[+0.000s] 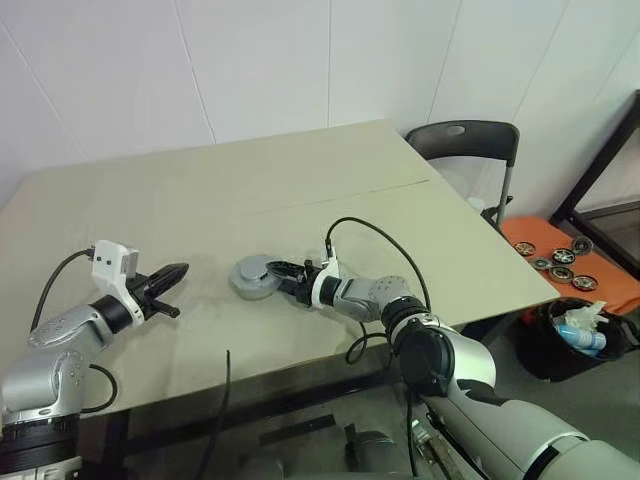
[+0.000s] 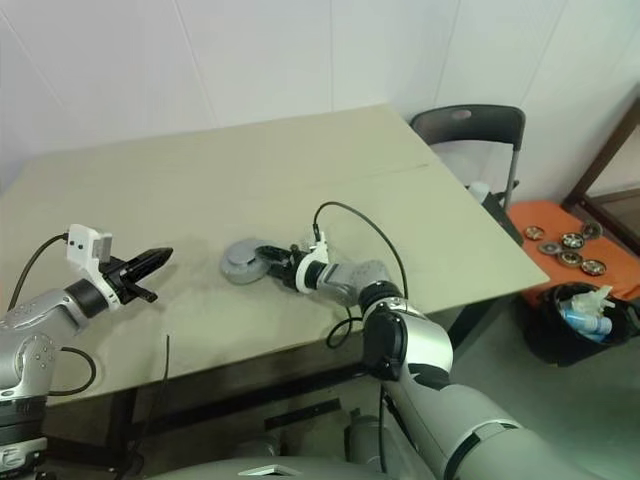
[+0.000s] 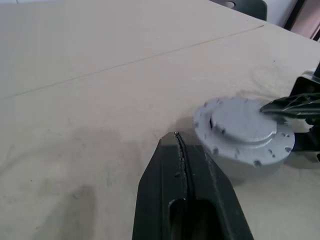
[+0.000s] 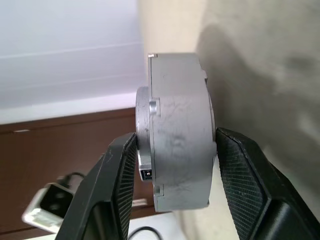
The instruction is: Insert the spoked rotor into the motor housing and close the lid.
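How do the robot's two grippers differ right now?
The left gripper is shut and empty, lifted off the table; the right gripper is clamped top and bottom on the closed motor housing. The left is apart from the housing; the right touches it. Both have black fingers.

Grey motor housing [image 1: 252, 282] under its plain grey lid [image 3: 243, 122] on a pale beige table [image 1: 250, 190].
Black-fingered right gripper [image 4: 175, 145], its pads [image 4: 239, 167] cross-hatched; left gripper [image 1: 172, 273] black too. Beyond, a dark grey chair [image 1: 466, 140] and dark-rimmed wheels [image 1: 562, 258] on an orange surface [image 1: 610, 290].
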Available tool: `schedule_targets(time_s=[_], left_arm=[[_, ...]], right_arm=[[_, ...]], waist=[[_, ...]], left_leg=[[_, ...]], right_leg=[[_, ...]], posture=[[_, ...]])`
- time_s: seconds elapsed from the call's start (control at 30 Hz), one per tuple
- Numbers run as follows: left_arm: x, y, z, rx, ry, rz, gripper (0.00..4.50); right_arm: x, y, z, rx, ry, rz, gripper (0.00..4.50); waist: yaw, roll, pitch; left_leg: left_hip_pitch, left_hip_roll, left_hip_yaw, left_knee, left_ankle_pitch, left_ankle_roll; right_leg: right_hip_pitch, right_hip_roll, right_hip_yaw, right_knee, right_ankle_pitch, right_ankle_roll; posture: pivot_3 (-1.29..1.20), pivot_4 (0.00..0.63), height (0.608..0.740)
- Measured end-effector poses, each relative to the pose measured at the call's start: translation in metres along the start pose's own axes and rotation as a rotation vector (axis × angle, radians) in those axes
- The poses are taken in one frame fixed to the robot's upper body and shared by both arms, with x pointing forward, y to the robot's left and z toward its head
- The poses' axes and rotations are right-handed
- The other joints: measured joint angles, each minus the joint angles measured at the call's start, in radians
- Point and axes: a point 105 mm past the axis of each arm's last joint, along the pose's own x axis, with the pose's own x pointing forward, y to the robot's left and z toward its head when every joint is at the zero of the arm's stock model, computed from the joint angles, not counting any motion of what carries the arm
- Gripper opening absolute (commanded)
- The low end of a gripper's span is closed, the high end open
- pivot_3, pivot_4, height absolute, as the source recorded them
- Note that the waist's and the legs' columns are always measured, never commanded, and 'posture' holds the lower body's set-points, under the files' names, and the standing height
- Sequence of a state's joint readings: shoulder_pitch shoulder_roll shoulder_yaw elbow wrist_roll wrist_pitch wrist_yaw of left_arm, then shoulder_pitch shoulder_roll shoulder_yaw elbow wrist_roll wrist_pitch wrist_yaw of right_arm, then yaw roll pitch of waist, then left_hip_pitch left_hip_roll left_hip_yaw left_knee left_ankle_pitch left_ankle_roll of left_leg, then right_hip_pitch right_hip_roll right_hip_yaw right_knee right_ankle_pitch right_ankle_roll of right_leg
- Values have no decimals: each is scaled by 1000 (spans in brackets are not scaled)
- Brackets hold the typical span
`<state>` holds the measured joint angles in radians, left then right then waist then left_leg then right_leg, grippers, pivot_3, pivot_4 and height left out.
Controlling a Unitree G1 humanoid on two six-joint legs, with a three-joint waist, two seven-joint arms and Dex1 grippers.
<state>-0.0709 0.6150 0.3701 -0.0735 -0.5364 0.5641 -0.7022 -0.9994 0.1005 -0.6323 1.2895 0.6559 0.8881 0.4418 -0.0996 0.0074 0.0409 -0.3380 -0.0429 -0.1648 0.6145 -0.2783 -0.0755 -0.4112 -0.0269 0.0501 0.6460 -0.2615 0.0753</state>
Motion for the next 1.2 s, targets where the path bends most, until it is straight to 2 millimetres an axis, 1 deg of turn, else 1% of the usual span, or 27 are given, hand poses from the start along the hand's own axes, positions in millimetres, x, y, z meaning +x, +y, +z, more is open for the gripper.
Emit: schedule_targets(time_s=[0.17,0.33,0.67,0.83,1.0,1.13,1.2], left_arm=[[-4,-1,-3,-56,-3,4,0],[-7,1,1,-81,-22,19,0],[-6,2,-1,-95,-26,39,0],[-6,3,-1,-97,-24,42,0],[-6,3,-2,-103,-22,47,0],[-2,0,-4,-148,-36,48,0],[2,-2,0,-189,-70,40,0]], right_arm=[[2,10,1,18,-9,63,2113],[6,23,1,3,-1,99,2113],[7,23,7,-13,-47,89,2113],[6,28,10,20,-64,130,2113],[6,42,7,45,-39,208,2113],[7,59,7,34,-18,271,2113],[6,68,6,27,2,306,2113]], waist=[[1,0,0],[1,0,0],[2,-1,0],[1,-1,0],[1,-1,0],[2,-1,0],[3,-1,0]], left_leg=[[0,0,0,0,0,0],[0,0,0,0,0,0],[0,0,0,0,0,0],[0,0,0,0,0,0],[0,0,0,0,0,0],[0,0,0,1,0,0],[0,0,0,1,0,0]], right_leg=[[0,0,0,0,0,0],[0,0,0,0,0,0],[0,0,0,0,0,0],[0,0,0,0,0,0],[0,0,0,0,0,0],[0,0,0,1,0,0],[0,0,0,1,0,0]], posture=[[0,0,740],[0,0,740],[0,0,740],[0,0,740],[0,0,740],[0,0,740],[0,0,740]])
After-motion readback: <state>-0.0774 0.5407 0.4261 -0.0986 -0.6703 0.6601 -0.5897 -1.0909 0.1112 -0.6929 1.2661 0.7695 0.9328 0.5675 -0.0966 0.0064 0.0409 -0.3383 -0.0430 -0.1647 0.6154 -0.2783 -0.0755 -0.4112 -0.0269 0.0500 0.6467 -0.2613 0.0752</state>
